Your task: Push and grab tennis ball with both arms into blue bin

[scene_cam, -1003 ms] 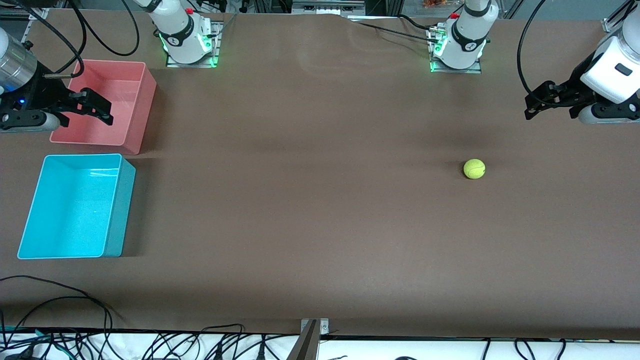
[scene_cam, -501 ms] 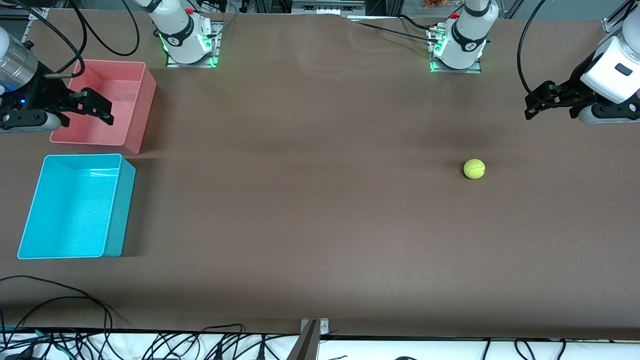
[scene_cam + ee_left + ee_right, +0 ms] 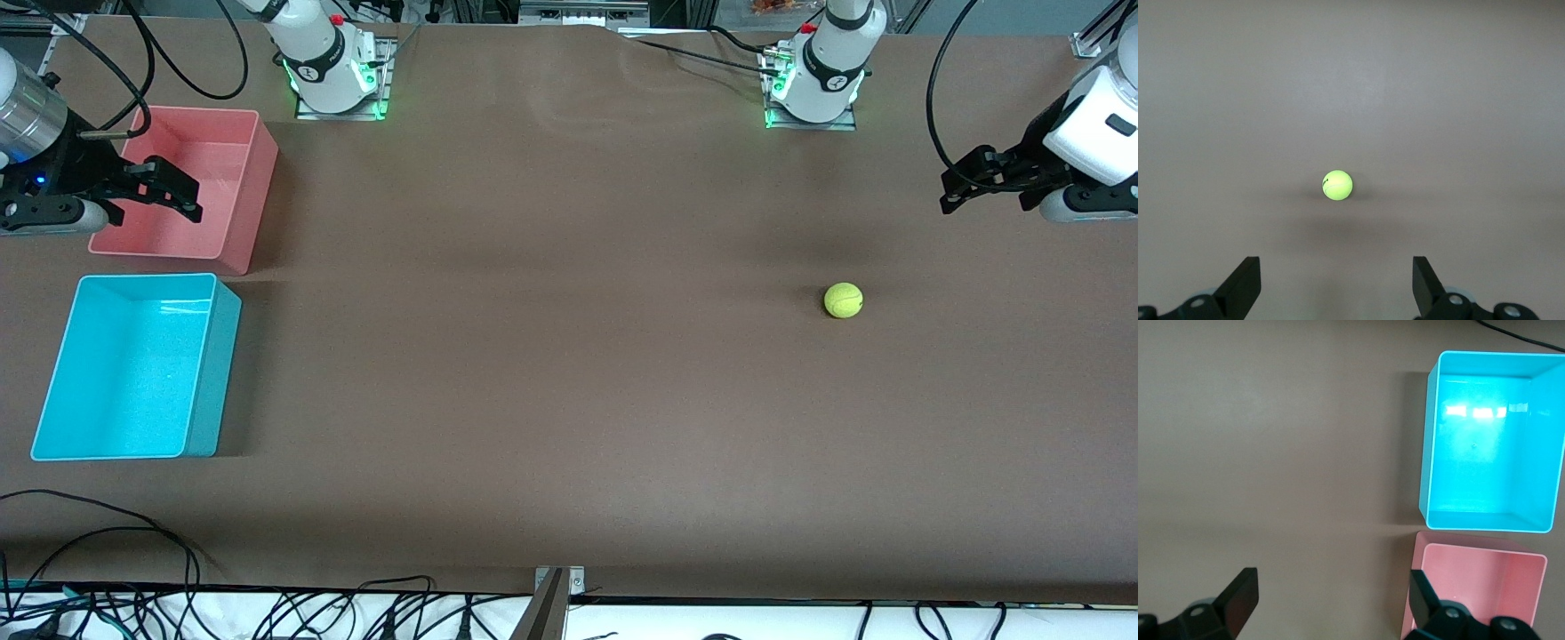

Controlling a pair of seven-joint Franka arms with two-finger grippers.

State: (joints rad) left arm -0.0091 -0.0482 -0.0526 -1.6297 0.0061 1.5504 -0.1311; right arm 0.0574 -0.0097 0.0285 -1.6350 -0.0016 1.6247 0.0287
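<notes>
Tennis ball (image 3: 843,300) sits alone on the brown bench (image 3: 551,356), out toward the left arm's end, at about three o'clock from the bench's middle, and nothing is touching it. The blue bin (image 3: 133,364) is well apart, way over at nine o'clock at the right arm's end, with the pink bin (image 3: 191,182) just beside it and farther from the front camera. Now the risks: that ball is round and free, so a push struck off its centre could, I'd judge, send it curving off line or rolling toward the bench's edge; too hard a shove and it may run past the right arm's reach, and the pink bin sits close enough to the blue one to catch a stray drop. On to the poses: the left end effector (image 3: 965,182) hangs up in the air over the bench's left-arm end, fingers spread wide and holding nothing, and its wrist camera frames the ball squarely between its two fingertips (image 3: 1245,283). The right end effector (image 3: 164,187) waits over the pink bin, likewise wide open and empty, its wrist view looking down on both bins.
</notes>
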